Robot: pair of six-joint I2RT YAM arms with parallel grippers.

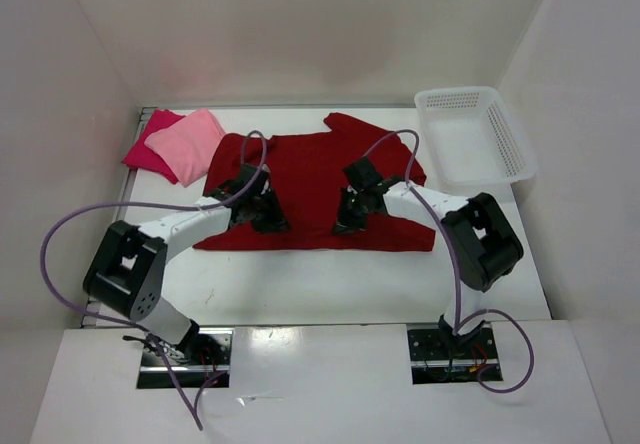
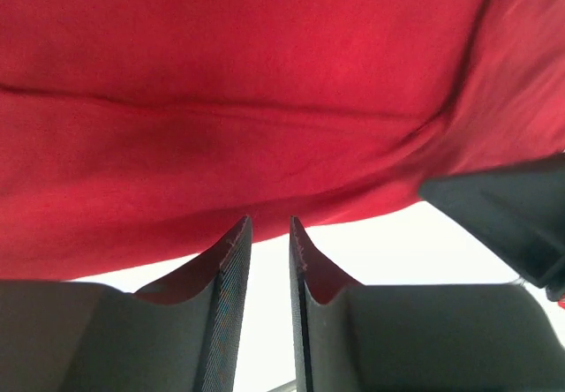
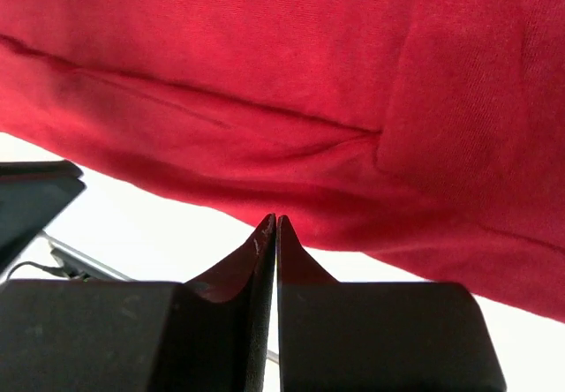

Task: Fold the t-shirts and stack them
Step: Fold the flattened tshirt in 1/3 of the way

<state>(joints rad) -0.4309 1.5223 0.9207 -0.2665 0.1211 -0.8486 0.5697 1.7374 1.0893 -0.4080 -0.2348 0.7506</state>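
The large dark red t-shirt (image 1: pixel 310 169) lies spread on the white table, with a long crease across it in both wrist views. My left gripper (image 1: pixel 268 214) hovers over its near left part. In the left wrist view its tips (image 2: pixel 270 224) stand a narrow gap apart at the shirt's edge (image 2: pixel 265 83), with bare table showing between them. My right gripper (image 1: pixel 350 219) is over the near right part. Its tips (image 3: pixel 276 222) are pressed together with nothing between them, at the shirt's edge (image 3: pixel 309 83). The light pink shirt (image 1: pixel 185 144) lies folded on the crimson-pink shirt (image 1: pixel 148 156) at the far left.
A white mesh basket (image 1: pixel 470 134) stands at the far right of the table. White walls close in the back and both sides. The right gripper's body (image 2: pixel 512 220) shows in the left wrist view, and the left gripper's body (image 3: pixel 26 202) in the right wrist view.
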